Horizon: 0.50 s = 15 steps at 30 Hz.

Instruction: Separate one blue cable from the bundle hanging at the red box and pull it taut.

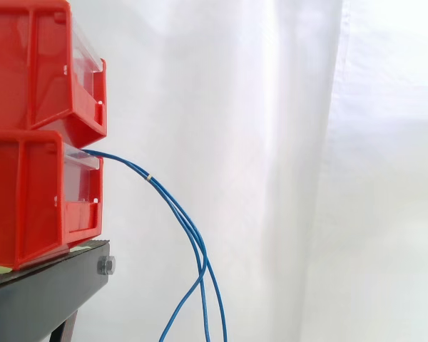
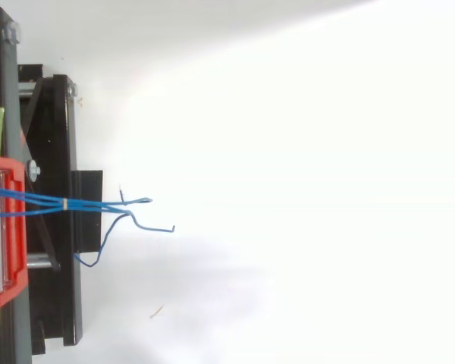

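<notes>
Bundle of blue cables (image 1: 178,209) left the lower red bin (image 1: 28,203) at mid-left, bound w/ a pale tie (image 1: 149,177) just past the rim, so they ran as one. Below it they sagged slack to bottom centre & splayed: none separated or taut yet. Bins sat stacked on black stand (image 1: 43,292), lower left. State of the hand: couldn't tell. White curtain (image 1: 307,142) behind.

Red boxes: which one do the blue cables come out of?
The bottom red box: the blue cables hang out of its front; the top red box has none.
</notes>
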Tool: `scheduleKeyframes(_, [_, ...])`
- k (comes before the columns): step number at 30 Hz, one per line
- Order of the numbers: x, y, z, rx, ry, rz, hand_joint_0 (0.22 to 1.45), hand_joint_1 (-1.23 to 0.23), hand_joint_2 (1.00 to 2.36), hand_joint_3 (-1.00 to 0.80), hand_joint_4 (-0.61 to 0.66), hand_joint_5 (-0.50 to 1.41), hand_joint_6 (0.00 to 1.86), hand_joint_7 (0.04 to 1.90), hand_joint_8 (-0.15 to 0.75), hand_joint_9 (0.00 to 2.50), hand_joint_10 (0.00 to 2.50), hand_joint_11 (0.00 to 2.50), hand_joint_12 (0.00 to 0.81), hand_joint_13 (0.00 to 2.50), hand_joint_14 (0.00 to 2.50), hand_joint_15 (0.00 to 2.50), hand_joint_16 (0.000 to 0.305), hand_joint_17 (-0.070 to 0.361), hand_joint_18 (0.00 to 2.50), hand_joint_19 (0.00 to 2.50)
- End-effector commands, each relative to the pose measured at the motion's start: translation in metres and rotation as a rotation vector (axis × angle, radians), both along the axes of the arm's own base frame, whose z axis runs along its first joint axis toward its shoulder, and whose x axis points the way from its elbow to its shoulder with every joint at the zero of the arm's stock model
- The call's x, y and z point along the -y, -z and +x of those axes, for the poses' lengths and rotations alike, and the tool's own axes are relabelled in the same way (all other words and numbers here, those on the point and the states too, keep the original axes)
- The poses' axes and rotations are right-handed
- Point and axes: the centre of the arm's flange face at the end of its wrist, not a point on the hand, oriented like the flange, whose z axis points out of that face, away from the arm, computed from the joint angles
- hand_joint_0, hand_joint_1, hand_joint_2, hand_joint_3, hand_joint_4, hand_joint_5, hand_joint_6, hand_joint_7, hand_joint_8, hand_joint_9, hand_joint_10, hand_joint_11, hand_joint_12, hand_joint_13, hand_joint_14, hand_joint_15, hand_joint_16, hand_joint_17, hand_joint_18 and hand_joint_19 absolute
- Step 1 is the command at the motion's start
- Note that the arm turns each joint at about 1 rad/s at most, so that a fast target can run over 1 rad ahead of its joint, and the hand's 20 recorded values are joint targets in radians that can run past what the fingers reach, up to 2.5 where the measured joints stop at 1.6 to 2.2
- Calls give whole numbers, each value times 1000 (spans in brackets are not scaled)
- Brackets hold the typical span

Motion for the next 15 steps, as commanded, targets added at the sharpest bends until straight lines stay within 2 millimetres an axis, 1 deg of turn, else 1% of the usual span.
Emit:
scheduleKeyframes(1, [0, 0, 0, 0, 0, 0, 504, -611, 1000, -500, 232, -200, 502, 766, 313, 664, 8, 344, 355, 625, 9, 251, 47, 105, 645, 474])
scheduleKeyframes(6, [0, 0, 0, 0, 0, 0, 503, -612, 1000, -500, 240, -197, 502, 764, 328, 688, 8, 350, 362, 675, 9, 269, 46, 104, 725, 515])
scheduleKeyframes(15, [-1, 2, -1, -12, 0, -2, 528, -662, 1000, -500, 239, -196, 502, 763, 329, 712, 8, 362, 358, 677, 9, 268, 45, 101, 724, 514])
